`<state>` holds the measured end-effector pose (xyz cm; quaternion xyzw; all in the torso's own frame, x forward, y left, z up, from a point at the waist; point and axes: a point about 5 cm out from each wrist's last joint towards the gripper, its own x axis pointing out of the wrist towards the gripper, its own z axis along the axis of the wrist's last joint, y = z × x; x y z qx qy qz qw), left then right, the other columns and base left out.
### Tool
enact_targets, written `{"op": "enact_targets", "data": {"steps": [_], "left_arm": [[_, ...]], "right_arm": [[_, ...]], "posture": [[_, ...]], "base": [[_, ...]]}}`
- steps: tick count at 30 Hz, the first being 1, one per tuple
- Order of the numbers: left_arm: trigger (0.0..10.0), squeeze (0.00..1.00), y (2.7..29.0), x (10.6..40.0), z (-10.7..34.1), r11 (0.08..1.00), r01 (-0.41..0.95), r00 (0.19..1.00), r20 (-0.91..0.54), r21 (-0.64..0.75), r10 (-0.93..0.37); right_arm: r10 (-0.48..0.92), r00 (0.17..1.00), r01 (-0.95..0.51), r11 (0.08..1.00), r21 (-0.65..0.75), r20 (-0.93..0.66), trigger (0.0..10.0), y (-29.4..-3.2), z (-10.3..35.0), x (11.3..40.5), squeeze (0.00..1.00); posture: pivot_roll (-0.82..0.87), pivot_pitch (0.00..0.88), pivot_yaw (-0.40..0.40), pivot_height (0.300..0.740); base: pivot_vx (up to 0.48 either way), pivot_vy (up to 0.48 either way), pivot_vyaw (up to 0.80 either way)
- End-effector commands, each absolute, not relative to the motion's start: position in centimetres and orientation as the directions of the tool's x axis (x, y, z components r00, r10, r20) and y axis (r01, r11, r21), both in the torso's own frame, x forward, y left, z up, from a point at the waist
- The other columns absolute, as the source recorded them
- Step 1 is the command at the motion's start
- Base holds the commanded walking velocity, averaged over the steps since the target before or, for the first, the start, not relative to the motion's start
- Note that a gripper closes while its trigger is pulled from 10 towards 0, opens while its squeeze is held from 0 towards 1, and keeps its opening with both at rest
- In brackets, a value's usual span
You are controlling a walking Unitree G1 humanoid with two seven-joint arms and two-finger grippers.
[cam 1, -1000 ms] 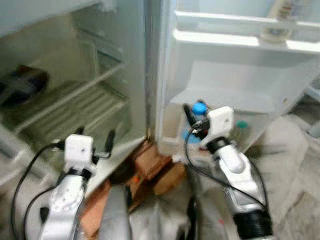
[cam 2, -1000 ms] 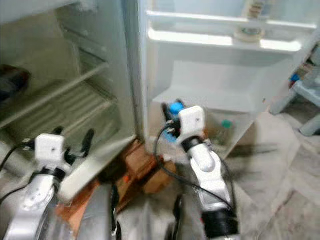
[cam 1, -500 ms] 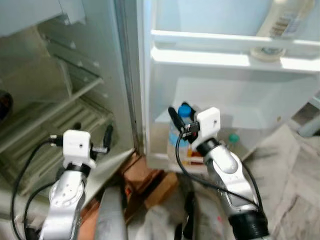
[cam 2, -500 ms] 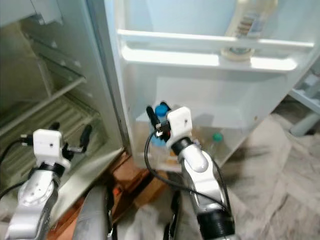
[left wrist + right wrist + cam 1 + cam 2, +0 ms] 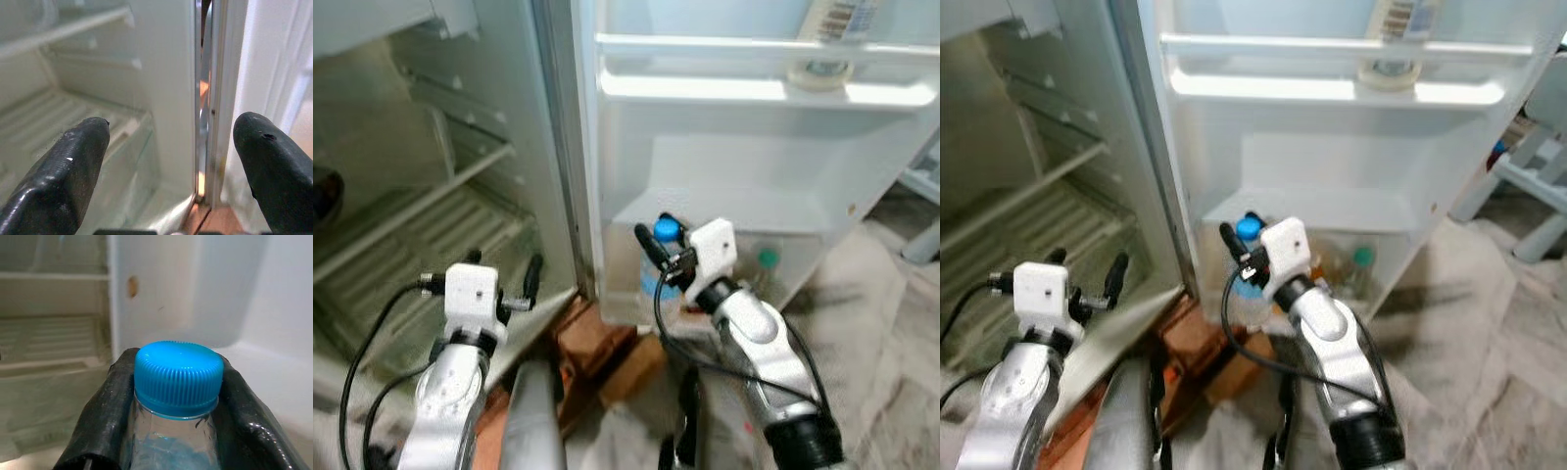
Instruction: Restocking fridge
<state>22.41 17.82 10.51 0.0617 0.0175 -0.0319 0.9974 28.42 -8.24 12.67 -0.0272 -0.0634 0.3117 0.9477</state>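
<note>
While you hold: your right claw [image 5: 176,396] is clamped on the neck of a clear bottle with a blue cap [image 5: 178,374], one black finger [image 5: 100,416] pressed on each side of it.
Bottle's place: it sits at the left end of the lowest door bin [image 5: 1386,250] of the open fridge door [image 5: 1332,157], cap just above the bin's edge.
Neighbours in the bin: a bottle with a green cap [image 5: 1361,259] stands to the right of yours, with an orange container between them that you cannot make out clearly.
Upper door shelf: a white bar [image 5: 1332,44] runs across it, and behind it stands a tall pale bottle with a printed label [image 5: 1400,15] on a round base.
Left claw: your left claw [image 5: 501,279] hangs in front of the fridge cabinet with its fingers [image 5: 73,161] well apart and nothing between them.
Cabinet: you see ribbed white shelves [image 5: 431,230] inside, and a dark round thing [image 5: 325,196] at the far left edge, too cut off to name.
In the way: the cabinet's upright front edge [image 5: 563,147] stands between your two arms, close to the left of the blue cap.
Below: brown blocks [image 5: 607,343] lie on the floor [image 5: 1489,323] under the hinge corner, beside your right arm's black cable.
Open room: bare pale floor lies to the right of the door; a light-coloured furniture leg [image 5: 1538,240] stands at the far right edge.
</note>
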Motion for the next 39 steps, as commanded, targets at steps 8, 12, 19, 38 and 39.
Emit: {"op": "enact_targets", "data": {"steps": [8,12,19,38,39], "left_arm": [[10.0,0.0,19.5,19.8,11.7,0.988,-0.008,0.998,-0.063,0.155,0.018],[10.0,0.0,19.6,18.9,12.5,0.987,-0.019,0.997,-0.066,0.159,0.03],[10.0,0.0,19.9,18.0,13.2,0.986,-0.034,0.996,-0.081,0.166,0.048],[10.0,0.0,19.6,16.8,14.2,0.983,-0.018,0.993,-0.108,0.183,0.039],[10.0,0.0,19.6,16.8,14.2,0.983,-0.018,0.993,-0.108,0.183,0.039]], "right_arm": [[0.645,0.736,-0.591,0.761,-0.267,0.208,10.0,-5.3,15.0,31.1,0.0],[0.629,0.743,-0.546,0.767,-0.338,0.228,10.0,-4.9,15.7,32.7,0.0],[0.542,0.813,-0.438,0.81,-0.391,0.212,10.0,-5.2,14.9,34.8,0.0],[0.412,0.905,-0.342,0.852,-0.396,0.106,10.0,-6.7,11.5,35.3,0.0],[0.412,0.905,-0.342,0.852,-0.396,0.106,10.0,-6.7,11.5,35.3,0.0]], "posture": [[0.25,0.236,-0.025,0.557],[0.28,0.284,-0.035,0.557],[0.31,0.324,-0.031,0.557],[0.35,0.377,-0.007,0.557],[0.35,0.377,-0.007,0.557]], "base": [[0.0,0.0,0.0],[0.0,0.0,0.0],[0.0,0.0,0.0],[0.0,0.0,0.0],[0.0,0.0,0.0]]}}
